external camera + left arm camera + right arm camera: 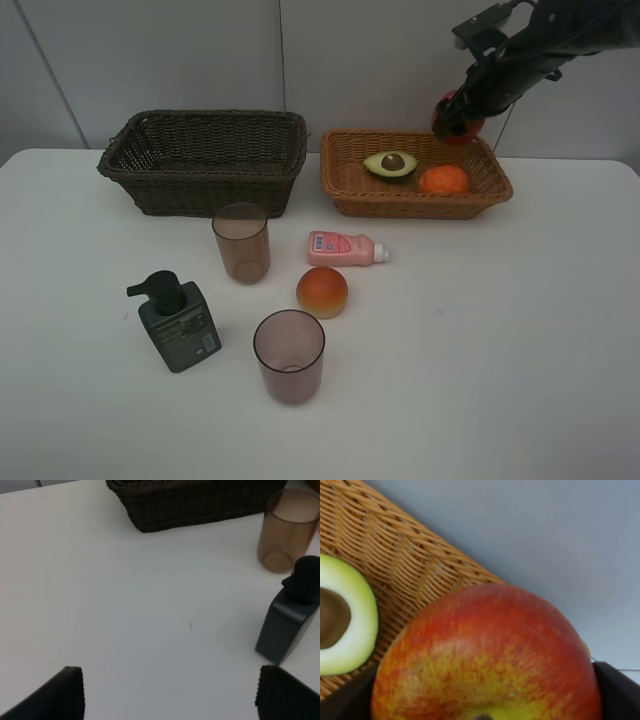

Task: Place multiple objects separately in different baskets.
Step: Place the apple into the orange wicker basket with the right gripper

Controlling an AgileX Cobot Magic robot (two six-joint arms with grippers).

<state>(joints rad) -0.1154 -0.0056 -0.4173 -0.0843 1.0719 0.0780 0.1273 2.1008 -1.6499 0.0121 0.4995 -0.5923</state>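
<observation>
The right claw (pixel 462 112) is closed partway around a round red apple (pixel 490 660) with a yellow blush, one dark finger on each side of it. It holds the fruit in the air above the far right corner of the shallow light orange-tan wicker basket (pixel 350 185). Inside that basket lie an avocado half (pixel 390 164), cut face and brown pit upward, and an orange tangerine (pixel 443 180) just beside it on the right.

The left claw (pixel 172 695) stands wide open over a bare part of the white table (pixel 500 330), holding and touching nothing. It does not show in the high view.

To the left of the tan basket, close to it but apart, sits the deeper dark brown wicker basket (pixel 200 180); nothing shows inside it. In front of the baskets, a small pink bottle (pixel 345 248) lies on its side with its white cap pointing right. Its label has a darker pink patch, but the print is too small to read. A peach-coloured fruit (pixel 322 292) rests just in front of it.

One translucent brownish-pink cup (pixel 241 243) stands upright near the dark basket, a second cup (pixel 289 356) stands nearer the front edge. The dark green pump bottle (pixel 178 325) stands to the left between them. Its pale label cannot be read.
</observation>
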